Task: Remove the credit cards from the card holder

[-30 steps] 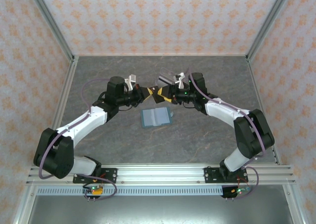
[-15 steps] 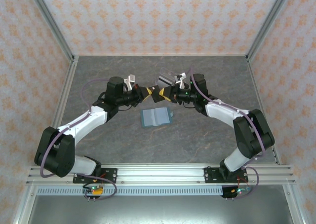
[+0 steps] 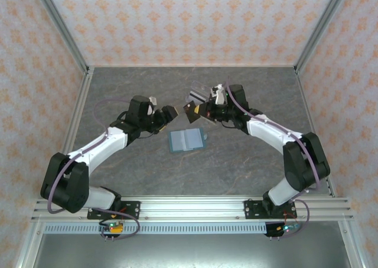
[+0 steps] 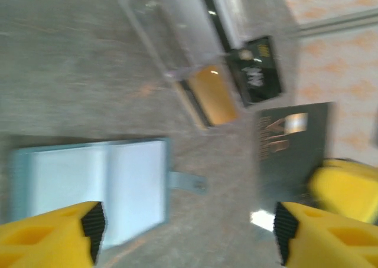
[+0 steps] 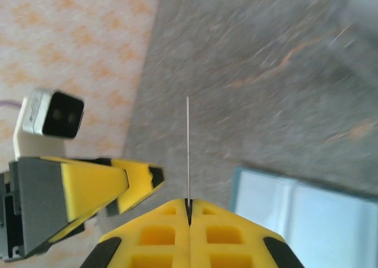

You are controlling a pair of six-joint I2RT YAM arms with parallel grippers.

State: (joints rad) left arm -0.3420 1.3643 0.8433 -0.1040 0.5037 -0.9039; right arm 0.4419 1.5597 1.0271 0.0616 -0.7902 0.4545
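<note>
Because the card holder (image 3: 187,140) is a thin, soft bifold, I judge it light and floppy, and likely to slide on the stone-patterned table (image 3: 248,162) if I tug at it. A pinch at an outer edge or on its little closing tab (image 4: 186,181) looks the safest hold. A card, by contrast, should be stiff and slick, and best taken by a short edge.

The holder lies spread open with its pale grey-blue lining up and a teal border around it. It sits in the middle of the table, between the two arms and just nearer the arm bases than both grippers. I cannot tell whether any card sits in its pockets.

Just beyond it, the right gripper (image 3: 190,107) is clamped on a dark credit card (image 4: 289,144). In the right wrist view the card stands edge-on out of the closed fingertips. The left gripper (image 3: 170,113) faces it close by, jaws apart and empty, clear of the card.

Farther back sits a clear plastic tray (image 3: 198,95), with an orange card (image 4: 215,94) and a black card (image 4: 257,76) lying by its end.
</note>
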